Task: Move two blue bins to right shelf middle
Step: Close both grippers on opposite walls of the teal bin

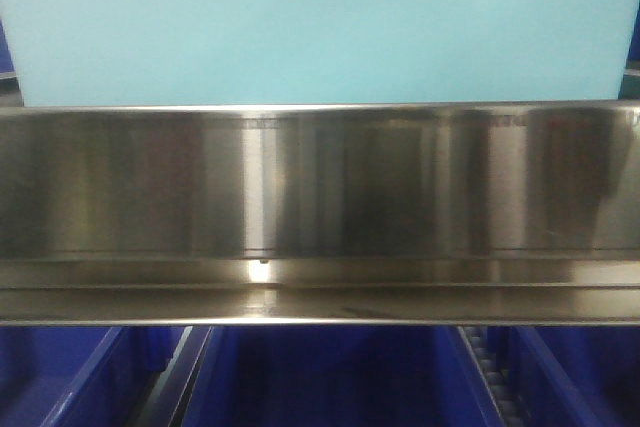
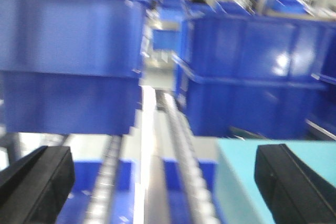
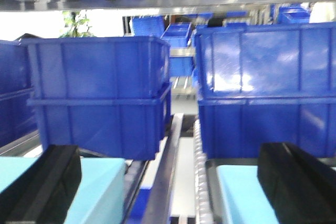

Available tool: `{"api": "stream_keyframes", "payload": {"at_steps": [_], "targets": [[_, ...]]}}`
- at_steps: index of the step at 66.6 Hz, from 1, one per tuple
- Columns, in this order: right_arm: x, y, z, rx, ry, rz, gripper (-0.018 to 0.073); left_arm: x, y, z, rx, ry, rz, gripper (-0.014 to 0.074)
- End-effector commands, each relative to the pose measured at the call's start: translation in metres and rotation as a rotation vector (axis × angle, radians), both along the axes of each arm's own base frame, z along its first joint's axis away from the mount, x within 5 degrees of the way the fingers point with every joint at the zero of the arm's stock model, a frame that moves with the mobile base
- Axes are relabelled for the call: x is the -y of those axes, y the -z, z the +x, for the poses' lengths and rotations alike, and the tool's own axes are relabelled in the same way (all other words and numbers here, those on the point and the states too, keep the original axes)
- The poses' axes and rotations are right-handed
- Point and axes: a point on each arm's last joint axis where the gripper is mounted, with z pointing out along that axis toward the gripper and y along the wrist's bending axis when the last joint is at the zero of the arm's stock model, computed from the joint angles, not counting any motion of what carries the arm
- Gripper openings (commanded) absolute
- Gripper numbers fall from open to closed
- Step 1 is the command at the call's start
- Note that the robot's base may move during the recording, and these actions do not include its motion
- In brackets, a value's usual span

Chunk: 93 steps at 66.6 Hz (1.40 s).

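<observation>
Stacked royal-blue bins [image 3: 100, 93] on roller racking [image 3: 198, 182], perhaps a window [image 3: 31, 24] behind.

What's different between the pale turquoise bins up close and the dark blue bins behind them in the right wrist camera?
Colour: the pale cyan bins are light turquoise, while the dark blue bins are deep royal blue.
Surface: the pale ones look smooth and plain, and the dark ones have vertical ribs.
Arrangement: the dark ones stand stacked two high further back, and the pale ones sit low in the foreground.
Both kinds are plastic bins.
</observation>
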Motion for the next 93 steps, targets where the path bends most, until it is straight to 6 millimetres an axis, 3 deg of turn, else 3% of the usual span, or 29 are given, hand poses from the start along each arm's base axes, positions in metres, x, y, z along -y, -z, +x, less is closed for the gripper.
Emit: {"api": "stream_keyframes", "payload": {"at_steps": [1,21,34,43,59,74,93], "targets": [[-0.005,-0.014,0.013,-0.066,-0.038,-0.014,0.0570,0.011,-0.018,0.016,-0.061,0.089,-0.004,0.0603],[-0.042,-0.063,0.081,-0.427,-0.227,-0.110,0.0570,0.056,-0.064,0.091,-0.379,0.262,0.074,0.0603],[-0.072,-0.071,0.130,-0.678,-0.294,-0.193,0.0570,0.073,-0.058,0.145,-0.649,0.237,0.125,0.0603],[-0.084,-0.061,0.167,-0.876,-0.264,-0.241,0.0570,0.083,-0.041,0.178,-0.802,0.201,0.149,0.0601],[-0.099,-0.034,0.212,-1.015,-0.212,-0.252,0.0570,0.097,0.002,0.221,-0.965,0.177,0.181,0.0601],[-0.112,-0.003,0.242,-1.085,-0.210,-0.234,0.0570,0.105,0.031,0.244,-1.032,0.174,0.198,0.0601],[-0.121,0.032,0.266,-1.184,-0.203,-0.259,0.0548,0.110,0.056,0.260,-1.094,0.168,0.211,0.0592]]}}
